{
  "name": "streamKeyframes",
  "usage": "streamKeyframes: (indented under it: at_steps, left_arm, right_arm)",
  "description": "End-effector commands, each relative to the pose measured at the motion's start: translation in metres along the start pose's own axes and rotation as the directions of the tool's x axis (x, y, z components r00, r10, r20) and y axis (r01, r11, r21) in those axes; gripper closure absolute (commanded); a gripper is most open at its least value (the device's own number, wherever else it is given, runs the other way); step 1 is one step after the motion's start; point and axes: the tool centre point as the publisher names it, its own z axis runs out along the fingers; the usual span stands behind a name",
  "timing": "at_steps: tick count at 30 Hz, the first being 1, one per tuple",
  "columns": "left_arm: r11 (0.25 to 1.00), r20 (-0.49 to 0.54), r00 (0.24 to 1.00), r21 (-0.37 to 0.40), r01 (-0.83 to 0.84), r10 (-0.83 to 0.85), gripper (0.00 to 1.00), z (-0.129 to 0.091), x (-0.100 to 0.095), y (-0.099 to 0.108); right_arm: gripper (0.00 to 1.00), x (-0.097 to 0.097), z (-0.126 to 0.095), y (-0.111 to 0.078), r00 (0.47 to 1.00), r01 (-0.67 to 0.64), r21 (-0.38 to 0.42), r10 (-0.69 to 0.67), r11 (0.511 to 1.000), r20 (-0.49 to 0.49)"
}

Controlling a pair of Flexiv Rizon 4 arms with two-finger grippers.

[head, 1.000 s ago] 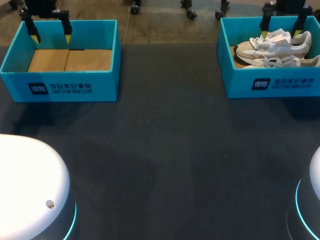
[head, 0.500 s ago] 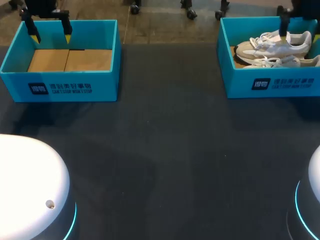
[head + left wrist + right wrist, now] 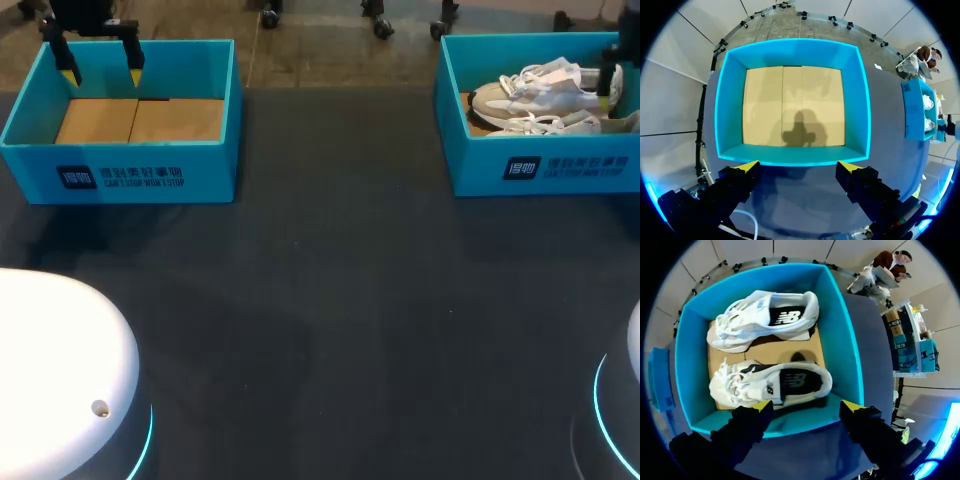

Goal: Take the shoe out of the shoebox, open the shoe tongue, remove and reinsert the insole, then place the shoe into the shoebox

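Note:
Two white sneakers lie side by side in the blue shoebox (image 3: 540, 165) at the table's back right. In the right wrist view one shoe (image 3: 770, 382) lies just ahead of my right gripper (image 3: 807, 407), and the other shoe (image 3: 765, 320) lies beyond it. That gripper is open over the box's (image 3: 840, 350) near wall, with nothing between its fingers. The head view catches only one of its fingers (image 3: 606, 82), at the box's right end by the shoes (image 3: 545, 92). My left gripper (image 3: 101, 75) hangs open above a second blue box (image 3: 120, 170).
The second box (image 3: 792, 155) at the back left holds nothing but its brown cardboard floor (image 3: 792, 105). Dark table surface (image 3: 330, 300) stretches between and in front of the two boxes. My arms' white bases (image 3: 60, 380) stand at the near corners.
My right gripper has moved rightward across the shoebox, from over the shoes' middle to the box's right end. The left arm has kept still.

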Motion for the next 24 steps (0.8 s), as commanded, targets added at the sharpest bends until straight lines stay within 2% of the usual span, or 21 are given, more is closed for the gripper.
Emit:
streamKeyframes:
  at_steps: [1, 5, 6, 8, 15, 24]
  left_arm:
    - [1.000, 0.001, 1.000, 0.000, 0.000, 0.000, 0.00, 0.000, 0.000, 0.000]
    - [1.000, 0.001, 1.000, 0.000, 0.000, 0.000, 0.00, 0.000, 0.000, 0.000]
    - [1.000, 0.001, 1.000, 0.000, 0.000, 0.000, 0.00, 0.000, 0.000, 0.000]
    - [1.000, 0.001, 1.000, 0.000, 0.000, 0.000, 0.00, 0.000, 0.000, 0.000]
    - [1.000, 0.001, 1.000, 0.000, 0.000, 0.000, 0.00, 0.000, 0.000, 0.000]
    - [1.000, 0.001, 1.000, 0.000, 0.000, 0.000, 0.00, 0.000, 0.000, 0.000]
  right_arm:
    - [0.40, -0.011, 0.014, 0.009, 1.000, -0.016, 0.005, 0.016, 1.000, 0.003]
    - [0.44, -0.019, 0.022, 0.015, 0.999, -0.016, -0.004, 0.016, 1.000, 0.048]
    - [0.51, -0.021, 0.024, 0.016, 0.999, -0.016, -0.004, 0.016, 1.000, 0.043]
    - [0.52, -0.024, 0.029, 0.017, 0.998, -0.017, -0.002, 0.017, 1.000, 0.058]
    - [0.53, -0.028, 0.045, 0.015, 0.998, -0.020, 0.008, 0.020, 1.000, 0.065]
    - [0.53, -0.031, 0.066, 0.017, 0.996, -0.022, -0.019, 0.024, 1.000, 0.087]
